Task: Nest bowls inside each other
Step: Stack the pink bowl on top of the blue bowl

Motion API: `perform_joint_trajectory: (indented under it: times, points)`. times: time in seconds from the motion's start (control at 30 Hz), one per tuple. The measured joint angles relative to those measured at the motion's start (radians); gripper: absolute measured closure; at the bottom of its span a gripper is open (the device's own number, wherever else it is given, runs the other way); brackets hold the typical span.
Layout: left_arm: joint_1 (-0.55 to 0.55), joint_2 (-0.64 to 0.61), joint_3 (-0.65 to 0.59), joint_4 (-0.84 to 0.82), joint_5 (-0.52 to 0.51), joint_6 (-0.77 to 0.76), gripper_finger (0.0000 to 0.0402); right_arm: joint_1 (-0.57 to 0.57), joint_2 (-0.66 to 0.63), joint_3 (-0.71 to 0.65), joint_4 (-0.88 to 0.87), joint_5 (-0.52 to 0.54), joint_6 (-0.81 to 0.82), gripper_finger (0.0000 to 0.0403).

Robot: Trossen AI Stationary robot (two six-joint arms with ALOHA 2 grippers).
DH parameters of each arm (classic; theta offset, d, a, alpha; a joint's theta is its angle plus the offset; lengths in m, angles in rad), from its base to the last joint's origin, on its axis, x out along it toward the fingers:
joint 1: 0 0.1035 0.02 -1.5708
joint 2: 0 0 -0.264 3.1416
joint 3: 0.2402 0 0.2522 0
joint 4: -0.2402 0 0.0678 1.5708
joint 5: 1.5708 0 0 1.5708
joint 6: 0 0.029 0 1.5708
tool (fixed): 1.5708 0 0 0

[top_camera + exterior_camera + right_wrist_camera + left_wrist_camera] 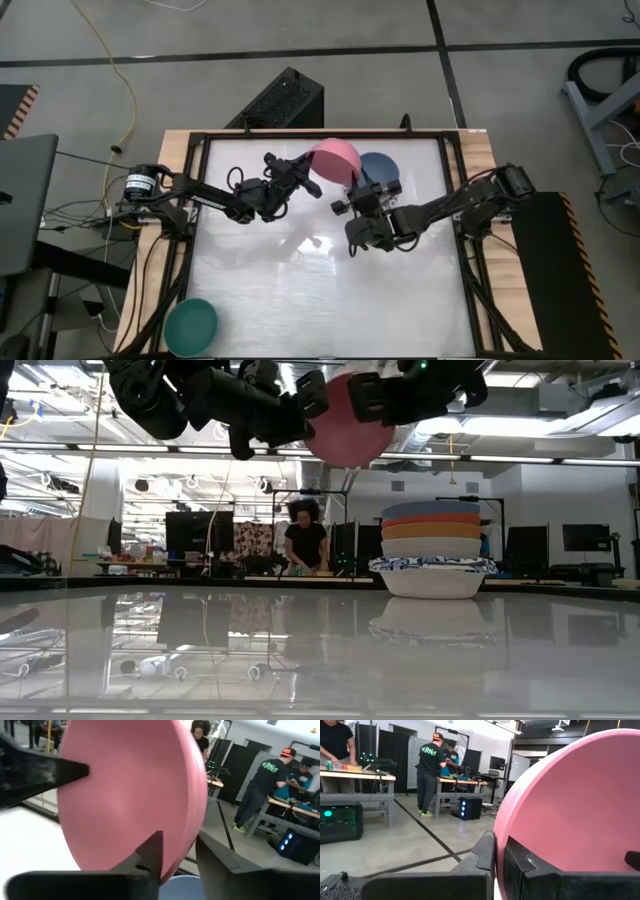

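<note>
A pink bowl [335, 158] hangs high over the table's far middle, tipped up on its edge. My left gripper [308, 178] is shut on its rim. My right gripper [180, 857] is open, one finger on each side of the bowl's opposite rim [192, 837]. A stack of nested bowls [432, 555] rests by its base on the table at the far right of centre, blue on top [382, 168], then orange, cream and blue-patterned white. A green bowl [190, 325] sits at the near left corner. My left gripper pinches the pink bowl's rim [499, 845], one finger outside the wall [482, 855] and one inside [525, 865]. The fingers come roughly level from the table's left. The bowl is lifted clear and stands on edge. My right gripper straddles the rim; I cannot tell whether a finger touches it.
A black box [280, 100] stands on the floor beyond the table's far edge. People stand at benches in the room behind. The wide middle and near right of the table top [330, 300] hold no objects.
</note>
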Motion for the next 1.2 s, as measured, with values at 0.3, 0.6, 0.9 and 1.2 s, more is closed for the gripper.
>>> perform_joint_trajectory:
  times: [0.3, 0.6, 0.9, 1.2]
  points:
    - [-0.001, 0.0, -0.001, -0.07, 0.015, -0.034, 0.0392, -0.005, -0.003, 0.001, 0.002, 0.015, 0.018, 0.0389]
    - [-0.007, -0.001, -0.002, -0.156, 0.066, 0.004, 0.0297, -0.009, -0.001, 0.001, -0.013, -0.016, 0.02, 0.0394]
    - [-0.038, -0.001, -0.002, -0.211, 0.074, 0.037, 0.0181, -0.03, -0.006, 0.0, -0.053, -0.068, 0.021, 0.0394]
    - [-0.074, -0.001, -0.001, -0.223, 0.047, 0.077, 0.0158, -0.13, -0.174, 0.0, -0.223, -0.355, 0.03, 0.0394]
